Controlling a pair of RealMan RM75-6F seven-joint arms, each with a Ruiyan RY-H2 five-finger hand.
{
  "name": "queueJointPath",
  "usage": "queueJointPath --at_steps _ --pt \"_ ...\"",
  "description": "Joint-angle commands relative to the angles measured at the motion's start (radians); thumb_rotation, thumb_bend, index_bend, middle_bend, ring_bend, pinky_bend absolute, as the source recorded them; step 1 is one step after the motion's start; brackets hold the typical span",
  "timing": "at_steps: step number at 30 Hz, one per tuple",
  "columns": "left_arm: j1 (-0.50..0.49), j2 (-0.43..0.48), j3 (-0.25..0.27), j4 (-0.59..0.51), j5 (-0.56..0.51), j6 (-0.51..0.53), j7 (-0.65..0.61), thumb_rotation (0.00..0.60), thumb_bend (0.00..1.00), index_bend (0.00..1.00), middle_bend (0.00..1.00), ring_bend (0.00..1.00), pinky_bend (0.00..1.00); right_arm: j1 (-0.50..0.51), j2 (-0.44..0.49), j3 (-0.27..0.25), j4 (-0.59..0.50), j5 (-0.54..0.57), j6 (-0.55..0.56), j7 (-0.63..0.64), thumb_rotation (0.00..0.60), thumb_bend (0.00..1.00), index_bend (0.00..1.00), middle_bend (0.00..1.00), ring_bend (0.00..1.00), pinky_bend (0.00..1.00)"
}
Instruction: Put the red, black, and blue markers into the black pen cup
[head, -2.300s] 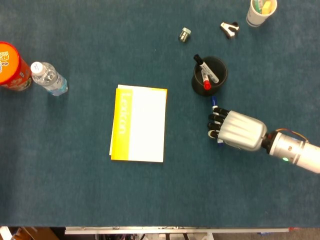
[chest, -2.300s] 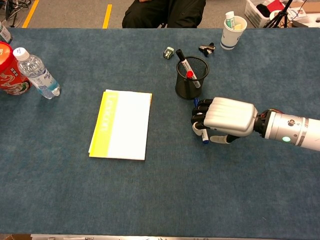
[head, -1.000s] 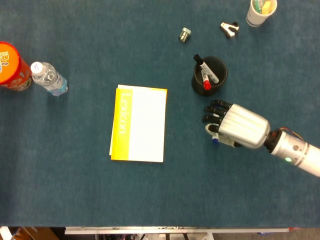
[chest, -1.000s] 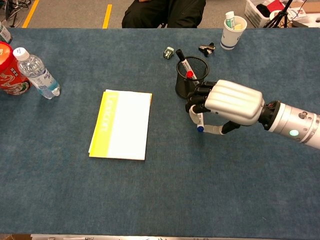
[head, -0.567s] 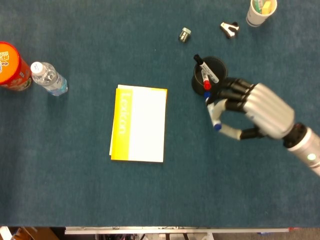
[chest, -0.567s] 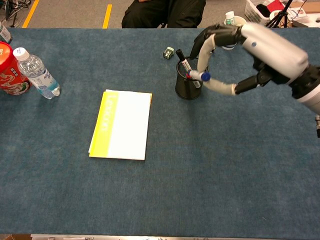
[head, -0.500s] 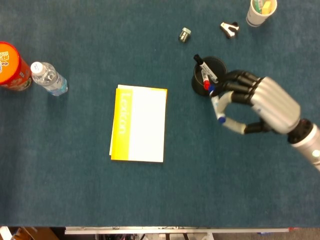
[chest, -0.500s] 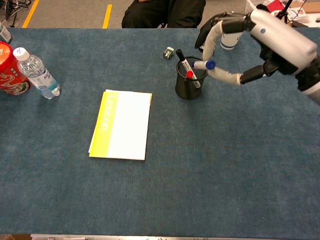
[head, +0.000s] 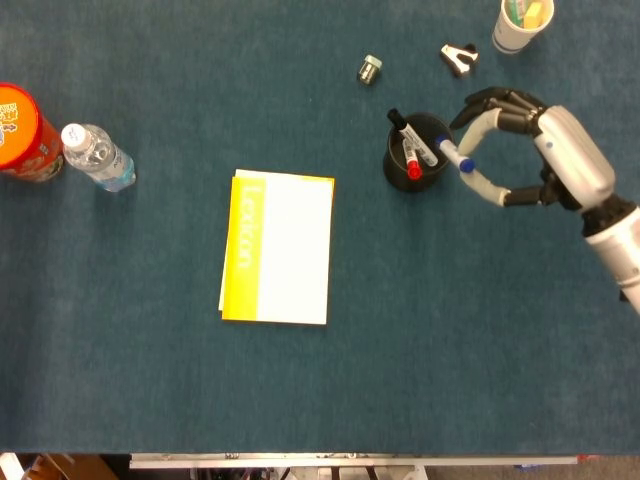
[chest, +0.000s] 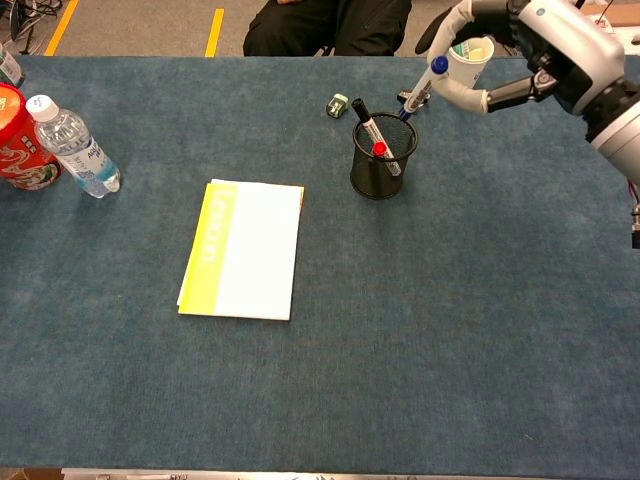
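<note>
A dark blue felt-covered worktop (head: 400, 330) fills both views; beyond its far edge the chest view shows grey floor with yellow tape and a seated person in black.

The fingers (head: 483, 122) of the right hand (head: 535, 150) curl around the upper end of the blue marker (chest: 424, 83), thumb reaching under it, pinching it so it slants down and left. Its lower tip sits at the far right rim of the black mesh pen cup (chest: 381, 160), or just inside; I cannot tell which. The red marker (chest: 384, 157) and the black marker (chest: 362, 115) already stand in the cup, leaning left. The left hand is not in view.

To finish this step well, I judge the marker's tip should clearly clear the rim and point into the open right half of the cup, away from the two leaning markers, before the fingers let go. Tilting it more upright first would help it slide in rather than tip over the edge or rock the light cup.

The head view, looking down, shows the cup's opening and how the blue marker crosses its right rim. The chest view instead shows height: the marker rises from the rim toward the hand, which overlaps the white paper cup (chest: 468, 62) behind.

Further out lie a binder clip (head: 459, 58), a small metal piece (head: 370, 69), a yellow-and-white booklet (head: 279, 247), a water bottle (head: 97, 156) and a red canister (head: 24, 131) at far left.
</note>
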Motion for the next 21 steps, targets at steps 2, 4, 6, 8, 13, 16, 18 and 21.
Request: queueJointPath --at_steps 2,4,6,8,13,16,18,21 --pt "-0.002 -0.002 0.000 -0.003 -0.002 -0.002 0.005 0.600 0.48 0.17 0.20 0.20 0.20 0.019 -0.050 0.026 0.066 0.045 -0.076 0.026 0.600 0.33 0.64 0.40 0.23 0.21" --pt "-0.001 -0.003 0.000 -0.003 -0.004 -0.003 0.006 0.600 0.48 0.17 0.20 0.20 0.20 0.026 -0.073 0.033 0.088 0.060 -0.106 0.040 0.600 0.33 0.64 0.39 0.23 0.21" --pt "0.000 -0.004 0.001 -0.002 -0.006 -0.004 0.006 0.600 0.48 0.17 0.20 0.20 0.20 0.032 -0.094 0.041 0.112 0.074 -0.132 0.049 0.600 0.33 0.64 0.38 0.23 0.20" --pt "0.000 -0.003 0.001 -0.001 -0.008 -0.004 0.006 0.600 0.48 0.17 0.20 0.20 0.20 0.038 -0.113 0.044 0.135 0.081 -0.154 0.047 0.600 0.33 0.64 0.37 0.23 0.19" --pt "0.005 -0.003 -0.002 0.005 -0.013 0.005 0.000 0.600 0.48 0.17 0.20 0.20 0.20 0.050 -0.135 0.031 0.180 0.053 -0.188 0.035 0.600 0.34 0.36 0.25 0.14 0.11" --pt "0.006 -0.002 -0.002 0.008 -0.014 0.006 -0.003 0.600 0.48 0.17 0.20 0.20 0.20 0.050 -0.133 0.027 0.183 0.035 -0.189 0.021 0.600 0.34 0.17 0.20 0.10 0.08" --pt "0.005 -0.002 -0.001 0.010 -0.013 0.004 -0.005 0.600 0.48 0.17 0.20 0.20 0.20 0.047 -0.132 0.032 0.179 0.033 -0.181 0.009 0.600 0.34 0.08 0.16 0.07 0.07" --pt "0.004 -0.006 -0.001 0.013 -0.013 0.002 -0.008 0.600 0.48 0.17 0.20 0.20 0.20 0.037 -0.130 0.042 0.175 0.030 -0.158 -0.008 0.600 0.34 0.04 0.14 0.06 0.06"
